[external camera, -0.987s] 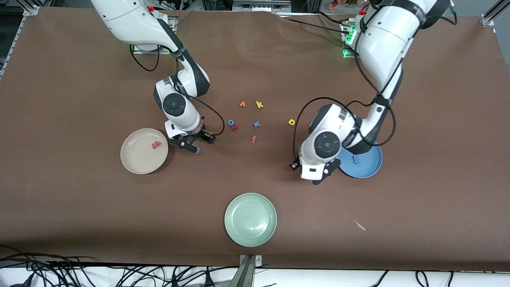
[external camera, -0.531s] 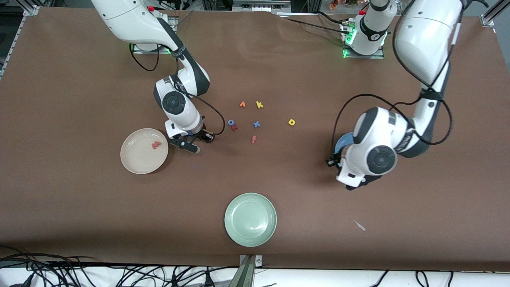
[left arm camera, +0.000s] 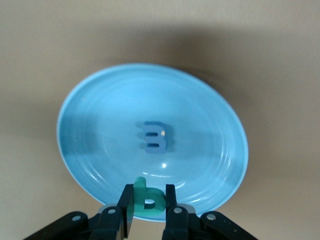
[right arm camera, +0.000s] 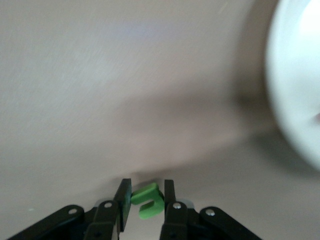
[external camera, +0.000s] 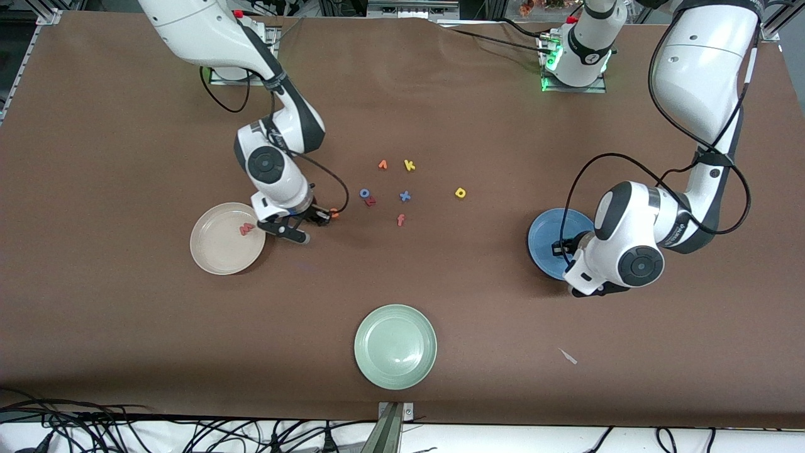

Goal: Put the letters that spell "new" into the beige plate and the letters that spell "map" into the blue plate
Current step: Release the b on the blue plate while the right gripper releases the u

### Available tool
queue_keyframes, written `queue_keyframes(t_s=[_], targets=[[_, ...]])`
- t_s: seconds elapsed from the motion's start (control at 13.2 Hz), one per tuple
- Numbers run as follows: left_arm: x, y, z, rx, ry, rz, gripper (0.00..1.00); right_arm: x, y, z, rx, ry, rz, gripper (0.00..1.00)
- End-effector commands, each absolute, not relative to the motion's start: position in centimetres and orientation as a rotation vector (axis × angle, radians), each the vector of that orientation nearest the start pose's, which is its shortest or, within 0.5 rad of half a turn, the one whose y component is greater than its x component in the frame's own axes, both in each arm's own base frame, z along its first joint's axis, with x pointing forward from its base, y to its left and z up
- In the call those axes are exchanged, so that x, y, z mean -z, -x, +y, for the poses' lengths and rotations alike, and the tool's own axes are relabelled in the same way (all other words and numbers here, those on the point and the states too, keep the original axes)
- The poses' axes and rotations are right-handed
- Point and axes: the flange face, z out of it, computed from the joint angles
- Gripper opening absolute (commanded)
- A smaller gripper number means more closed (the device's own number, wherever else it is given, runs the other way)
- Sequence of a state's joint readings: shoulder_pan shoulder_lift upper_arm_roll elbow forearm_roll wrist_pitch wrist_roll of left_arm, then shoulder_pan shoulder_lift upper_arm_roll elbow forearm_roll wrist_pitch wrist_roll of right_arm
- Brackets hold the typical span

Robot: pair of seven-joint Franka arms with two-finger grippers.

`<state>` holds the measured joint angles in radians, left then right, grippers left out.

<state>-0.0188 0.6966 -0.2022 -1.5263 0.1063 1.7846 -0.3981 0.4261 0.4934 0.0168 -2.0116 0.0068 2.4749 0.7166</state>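
My right gripper (external camera: 290, 231) (right arm camera: 146, 201) is shut on the green n (right arm camera: 148, 200), low over the table beside the beige plate (external camera: 217, 258) (right arm camera: 300, 100). The pinkish-red w (external camera: 246, 229) lies in that plate. My left gripper (left arm camera: 148, 206) is shut on the teal a (left arm camera: 148, 201) over the rim of the blue plate (external camera: 546, 242) (left arm camera: 100, 130). The blue m (left arm camera: 155, 136) lies in the blue plate; the left wrist (external camera: 629, 264) hides it in the front view. The yellow p (external camera: 460, 192) lies on the table. A small orange piece (external camera: 334, 214) shows by the right wrist, its shape unclear.
Mid-table lie an orange v (external camera: 382, 165), yellow k (external camera: 409, 165), blue x (external camera: 405, 195), blue o (external camera: 364, 193) touching a reddish letter (external camera: 370, 202), and pinkish-red f (external camera: 400, 219). A pale green plate (external camera: 395, 346) sits near the front edge.
The right gripper has shut on the green n and shifted toward the beige plate. The left arm has swung toward its own end of the table, bringing the teal a over the blue plate.
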Motion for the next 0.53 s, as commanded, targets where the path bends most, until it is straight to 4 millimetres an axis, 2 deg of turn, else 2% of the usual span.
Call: queue_keyframes(t_s=[0.0, 0.08, 0.15, 0.23, 0.3, 0.46], targets=[[-20.3, -62.0, -12.7, -0.635, 2.962, -0.136, 0.06, -24.8, -56.3, 19.5, -0.075, 3.156, 0.265, 0.19], [-19.0, -60.9, -12.6, -0.623, 2.970, -0.134, 0.09, -25.5, -56.8, 17.4, -0.081, 3.168, 0.195, 0.19], [-18.8, -60.3, -12.7, -0.603, 2.979, -0.130, 0.25, -25.8, -57.4, 15.0, -0.090, 3.181, 0.127, 0.19], [-19.0, -60.0, -12.7, -0.595, 2.980, -0.130, 0.56, -26.1, -57.9, 12.9, -0.088, 3.191, 0.056, 0.19], [-19.4, -60.0, -13.0, -0.585, 2.981, -0.133, 1.00, -26.3, -58.3, 11.1, -0.083, 3.198, 0.012, 0.20], [-21.6, -60.3, -13.7, -0.545, 2.987, -0.123, 1.00, -26.1, -58.3, 9.0, -0.095, 3.208, 0.000, 0.22]])
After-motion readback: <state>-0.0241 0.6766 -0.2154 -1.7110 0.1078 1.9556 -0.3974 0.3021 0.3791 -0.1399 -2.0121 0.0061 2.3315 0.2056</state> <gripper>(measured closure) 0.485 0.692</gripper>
